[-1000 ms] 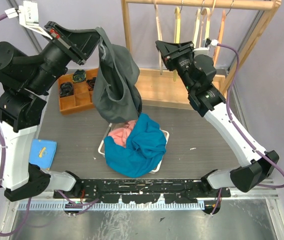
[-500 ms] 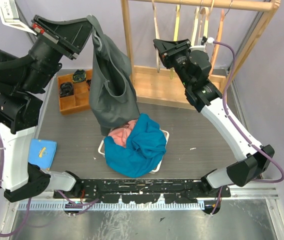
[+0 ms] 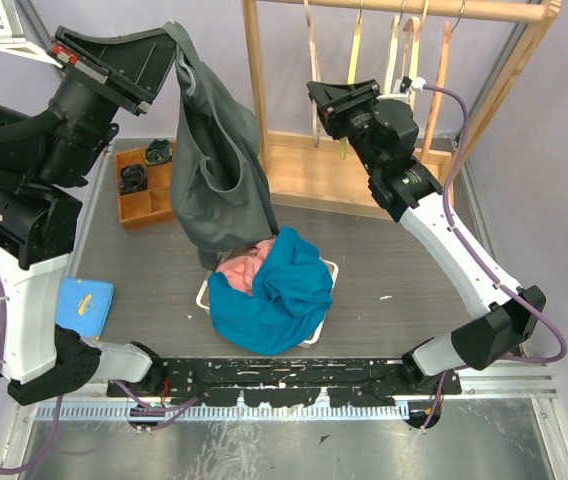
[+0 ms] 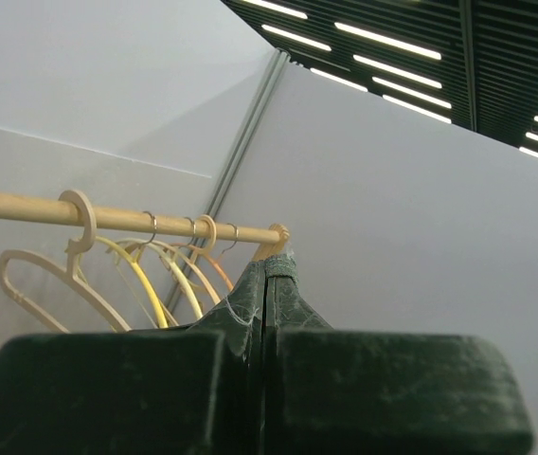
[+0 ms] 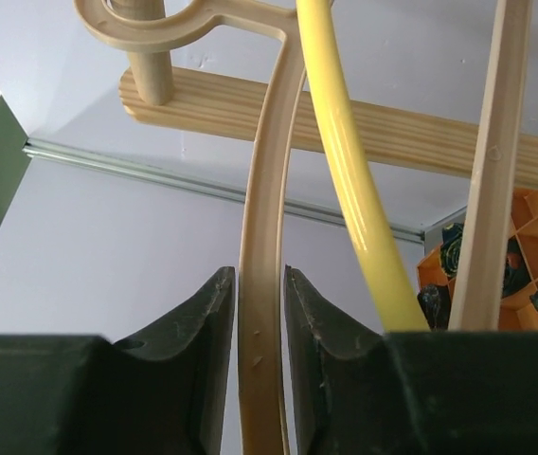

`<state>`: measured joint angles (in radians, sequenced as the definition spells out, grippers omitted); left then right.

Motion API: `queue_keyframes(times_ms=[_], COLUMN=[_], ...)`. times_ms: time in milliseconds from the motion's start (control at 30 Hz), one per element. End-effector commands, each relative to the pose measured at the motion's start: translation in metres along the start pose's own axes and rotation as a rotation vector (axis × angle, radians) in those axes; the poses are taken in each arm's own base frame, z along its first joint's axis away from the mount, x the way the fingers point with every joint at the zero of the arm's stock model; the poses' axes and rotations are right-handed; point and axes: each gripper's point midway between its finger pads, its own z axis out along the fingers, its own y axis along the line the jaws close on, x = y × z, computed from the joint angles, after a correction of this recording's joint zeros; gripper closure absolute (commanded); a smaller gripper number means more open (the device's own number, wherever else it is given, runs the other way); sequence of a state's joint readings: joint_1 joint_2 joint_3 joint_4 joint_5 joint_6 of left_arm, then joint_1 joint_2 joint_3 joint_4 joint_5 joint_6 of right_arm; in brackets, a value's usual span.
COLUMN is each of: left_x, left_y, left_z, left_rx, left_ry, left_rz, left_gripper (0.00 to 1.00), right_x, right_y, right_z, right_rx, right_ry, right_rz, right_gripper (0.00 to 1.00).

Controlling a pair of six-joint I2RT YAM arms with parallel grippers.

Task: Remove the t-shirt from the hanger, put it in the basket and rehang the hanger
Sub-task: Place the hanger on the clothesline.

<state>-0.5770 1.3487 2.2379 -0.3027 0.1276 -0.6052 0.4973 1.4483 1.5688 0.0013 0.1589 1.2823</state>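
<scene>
My left gripper [image 3: 169, 42] is raised high at the upper left and is shut on the top edge of the grey t-shirt [image 3: 219, 170], which hangs free, its hem just above the basket. In the left wrist view a fold of the grey fabric [image 4: 271, 289] sticks up between the closed fingers. My right gripper [image 3: 316, 92] is up at the wooden rack, opening around the arm of a beige hanger [image 5: 261, 284], whose hook sits over the rail [image 5: 146, 57]. That hanger is bare.
The wooden rack [image 3: 256, 90] at the back holds several more hangers, one yellow [image 5: 345, 171]. A white basket [image 3: 329, 268] below holds blue [image 3: 274, 290] and pink clothes. An orange compartment tray [image 3: 144, 195] and a blue pad [image 3: 86, 305] lie at the left.
My left arm has lifted the grey t-shirt higher and slightly left. My right gripper has moved a little down.
</scene>
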Motion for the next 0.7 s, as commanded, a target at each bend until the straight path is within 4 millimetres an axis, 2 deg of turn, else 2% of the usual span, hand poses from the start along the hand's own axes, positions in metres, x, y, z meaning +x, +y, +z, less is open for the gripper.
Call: queue_keyframes(times_ms=[0,233,667], left_x=[-0.034,-0.046,-0.047], left_y=[-0.021,-0.022,-0.013], left_z=[-0.005,0.001,0.017], left_rx=[0.053,0.054,0.04], left_ry=[-0.108,-0.163,-0.199], left_rz=[0.011,0.004,-0.002], left_gripper=[1.0,1.0,1.0], right_x=[-0.012,-0.01,-0.031], right_y=[0.029,0.032,0.068], right_z=[-0.01,-0.014,-0.054], right_rx=[-0.061,-0.066,-0.138], right_ry=[-0.028,-0.014,-0.058], right_rz=[0.017,0.013,-0.137], right_gripper=[0.64,0.44,0.42])
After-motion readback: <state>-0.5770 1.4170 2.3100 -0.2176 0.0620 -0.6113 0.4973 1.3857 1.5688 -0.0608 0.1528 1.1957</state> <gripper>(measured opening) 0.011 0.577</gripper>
